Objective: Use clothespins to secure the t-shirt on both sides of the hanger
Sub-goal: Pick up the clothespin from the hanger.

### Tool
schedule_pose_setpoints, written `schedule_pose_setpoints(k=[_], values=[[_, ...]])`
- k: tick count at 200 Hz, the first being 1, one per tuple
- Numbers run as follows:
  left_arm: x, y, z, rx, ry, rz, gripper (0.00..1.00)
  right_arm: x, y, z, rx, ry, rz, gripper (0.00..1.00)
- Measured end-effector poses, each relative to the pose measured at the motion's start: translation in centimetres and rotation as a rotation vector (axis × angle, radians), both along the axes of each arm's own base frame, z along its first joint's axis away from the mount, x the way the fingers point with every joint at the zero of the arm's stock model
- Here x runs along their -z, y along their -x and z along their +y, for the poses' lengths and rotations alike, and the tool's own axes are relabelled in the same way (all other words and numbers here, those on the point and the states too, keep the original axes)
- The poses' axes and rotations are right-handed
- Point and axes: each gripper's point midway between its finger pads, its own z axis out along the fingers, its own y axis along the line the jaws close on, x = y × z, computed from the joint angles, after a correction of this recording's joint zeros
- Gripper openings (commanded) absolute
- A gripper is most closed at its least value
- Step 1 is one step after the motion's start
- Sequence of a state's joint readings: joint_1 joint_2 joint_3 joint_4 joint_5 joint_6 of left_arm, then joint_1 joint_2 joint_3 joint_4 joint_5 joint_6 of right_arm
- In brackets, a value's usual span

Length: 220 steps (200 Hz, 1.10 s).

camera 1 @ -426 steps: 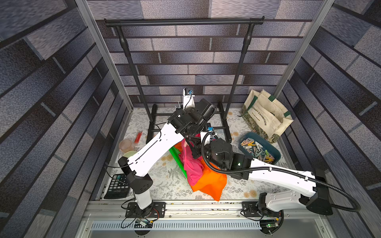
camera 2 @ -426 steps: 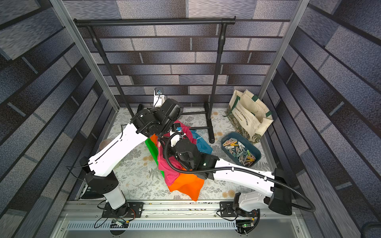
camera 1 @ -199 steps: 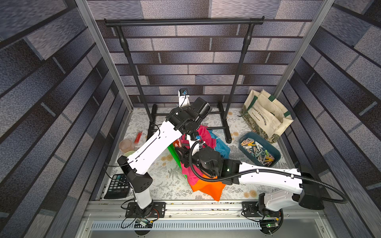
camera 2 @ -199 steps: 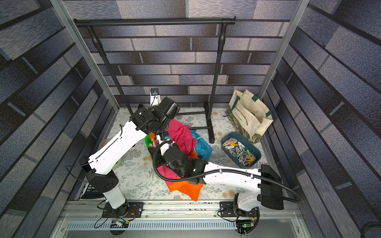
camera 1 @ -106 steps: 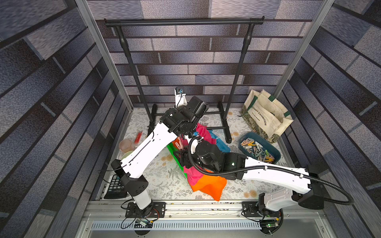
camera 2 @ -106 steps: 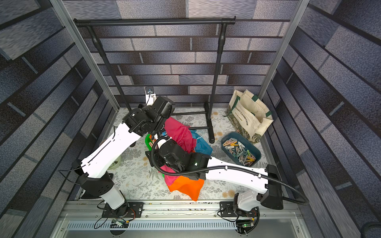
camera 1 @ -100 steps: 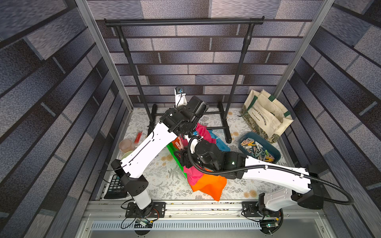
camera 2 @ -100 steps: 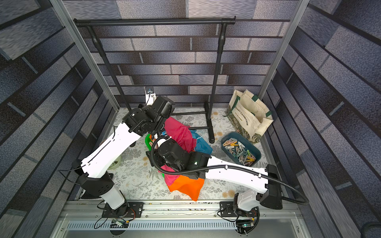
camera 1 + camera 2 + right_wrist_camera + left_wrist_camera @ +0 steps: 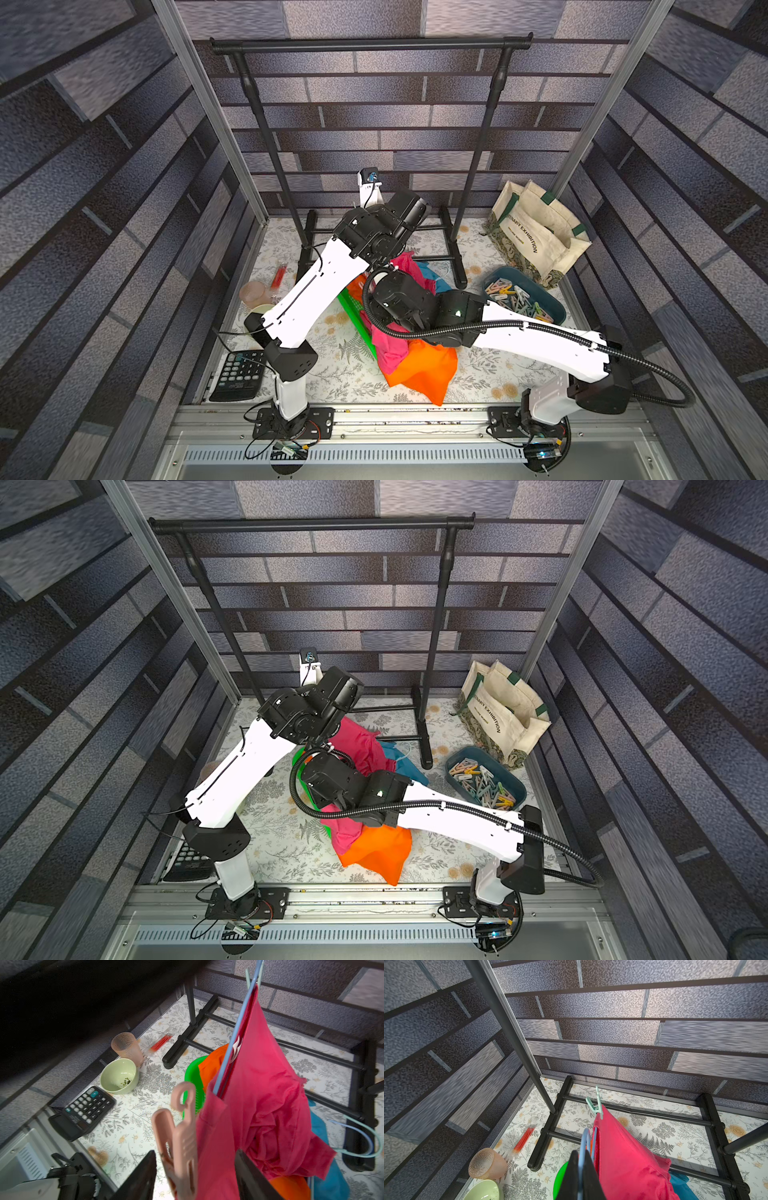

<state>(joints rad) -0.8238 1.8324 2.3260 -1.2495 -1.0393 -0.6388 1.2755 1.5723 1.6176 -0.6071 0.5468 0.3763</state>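
Fingers [image 9: 143, 1176] of the right gripper [image 9: 195, 1153] stand apart either side of a beige-pink clothespin [image 9: 180, 1147], its long axis running out along them, hard by one finger at the near edge of the pink t-shirt [image 9: 259, 1084]; whether it bites cannot be told. The left gripper [image 9: 580, 1156] is clamped on the hanger [image 9: 585, 1138], a mint clothespin [image 9: 596, 1105] pinned at the far end.

Mint clothespin [image 9: 596, 1105], beige clothespin [image 9: 180, 1136] on pink t-shirt [image 9: 259, 1084] over blue hanger [image 9: 237, 1022]

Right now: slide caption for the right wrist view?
Open right gripper flanks a beige-pink plastic clothespin at the edge of the magenta t-shirt on a blue hanger.
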Motion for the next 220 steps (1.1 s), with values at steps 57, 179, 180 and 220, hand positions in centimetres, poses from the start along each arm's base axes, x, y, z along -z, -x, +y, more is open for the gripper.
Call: schedule_pose_setpoints(k=[57, 179, 180, 220], values=[[0.4, 0.2, 0.2, -0.006, 0.046, 0.028, 0.00, -1.4, 0.3, -1.2, -0.081, -0.067, -0.163, 0.68], [0.6, -0.4, 0.6, -0.076, 0.080, 0.042, 0.00, -2.2, -1.8, 0.5, -0.026, -0.101, -0.298, 0.67], [0.6, -0.4, 0.6, -0.075, 0.079, 0.042, 0.00, -2.2, -1.8, 0.5, -0.025, -0.099, -0.301, 0.67], [1.3, -0.5, 0.0, -0.068, 0.069, 0.058, 0.00, -2.3, -2.6, 0.0, 0.020, -0.059, -0.348, 0.52]])
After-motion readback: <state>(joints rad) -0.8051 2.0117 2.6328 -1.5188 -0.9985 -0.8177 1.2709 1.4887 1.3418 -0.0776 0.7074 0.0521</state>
